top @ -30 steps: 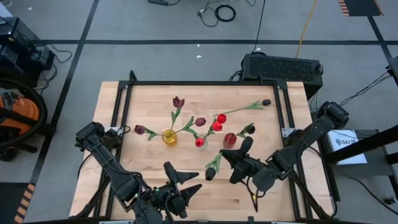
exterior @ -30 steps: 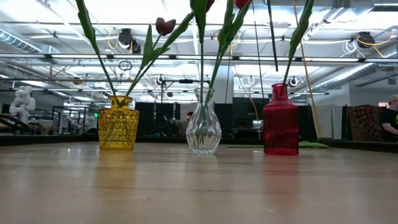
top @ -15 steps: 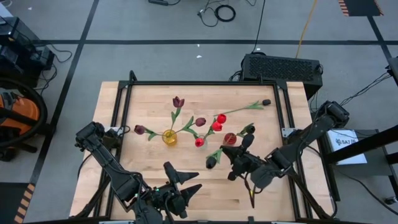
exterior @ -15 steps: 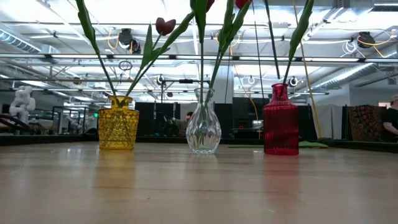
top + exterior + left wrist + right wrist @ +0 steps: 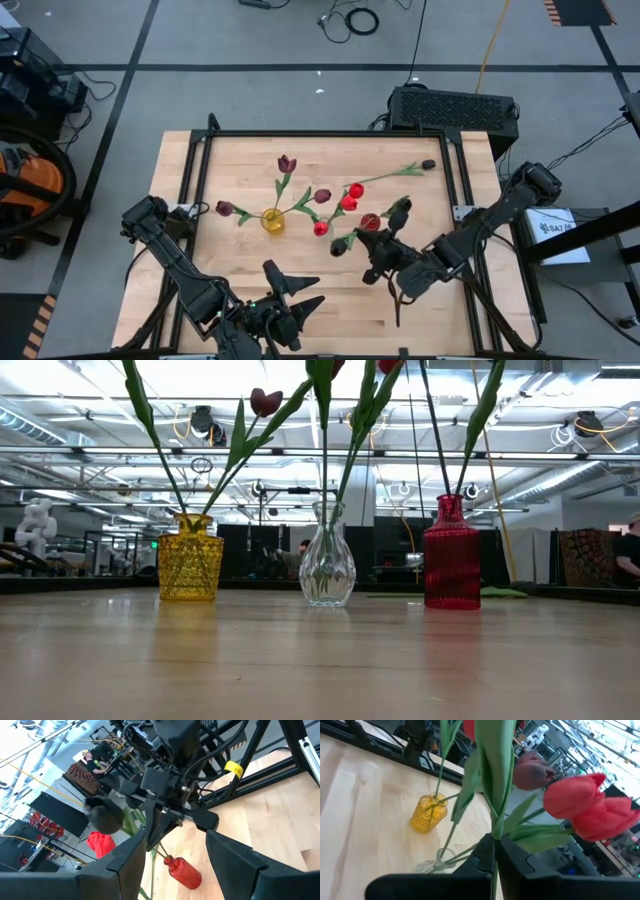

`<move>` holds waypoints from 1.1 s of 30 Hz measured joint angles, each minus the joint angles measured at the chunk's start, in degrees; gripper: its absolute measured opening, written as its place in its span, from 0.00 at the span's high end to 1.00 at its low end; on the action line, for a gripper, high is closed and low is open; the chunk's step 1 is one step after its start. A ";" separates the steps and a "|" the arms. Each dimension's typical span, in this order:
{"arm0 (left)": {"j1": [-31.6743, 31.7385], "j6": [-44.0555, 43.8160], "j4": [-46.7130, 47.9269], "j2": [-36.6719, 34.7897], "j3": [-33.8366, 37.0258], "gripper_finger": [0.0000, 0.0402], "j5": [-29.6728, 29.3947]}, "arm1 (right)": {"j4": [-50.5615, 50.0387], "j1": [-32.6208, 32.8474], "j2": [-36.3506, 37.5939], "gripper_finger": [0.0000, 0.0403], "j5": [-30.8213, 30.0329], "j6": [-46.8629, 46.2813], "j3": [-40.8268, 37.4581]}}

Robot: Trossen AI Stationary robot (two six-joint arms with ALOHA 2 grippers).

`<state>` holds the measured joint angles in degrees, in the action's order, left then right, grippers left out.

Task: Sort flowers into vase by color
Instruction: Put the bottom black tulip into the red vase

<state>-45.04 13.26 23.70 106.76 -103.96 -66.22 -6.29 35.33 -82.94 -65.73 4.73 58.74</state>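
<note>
High view: your right gripper (image 5: 381, 262), right of centre, is clamping the green stem of a near-black tulip (image 5: 339, 246). The stem's free end is pointing down into the mouth of the red ribbed glass vase (image 5: 369, 222). Left gripper (image 5: 296, 298) is waiting open at bottom centre.

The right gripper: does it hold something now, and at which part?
Yes. The right gripper is shut on a dark-headed tulip, pinching its green stem. The left gripper is open and holds nothing.

We are in a lab or workshop — taped concrete floor (image 5: 250, 95), loose cables (image 5: 355, 20), exposed ceiling pipes (image 5: 300, 455).
</note>
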 joint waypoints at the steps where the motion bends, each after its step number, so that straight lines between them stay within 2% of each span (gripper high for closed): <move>1: 0.00 0.00 0.00 0.00 0.00 0.47 0.00 | -0.28 -0.21 0.00 1.00 0.00 -0.76 0.00; 13: 0.00 0.00 0.00 0.00 0.00 0.47 0.00 | -2.87 -1.58 0.00 1.00 0.00 -7.54 0.00; 28: 0.00 0.00 0.06 0.00 0.00 0.47 0.00 | -11.21 -3.17 0.00 1.00 -0.03 -19.81 0.00; 33: 0.00 -0.96 1.57 0.00 0.00 0.47 0.00 | -13.54 -3.15 0.00 0.95 1.38 -21.87 0.00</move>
<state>-45.04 12.29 25.27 106.76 -103.97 -66.22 -19.83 32.18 -82.94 -64.36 -17.14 58.74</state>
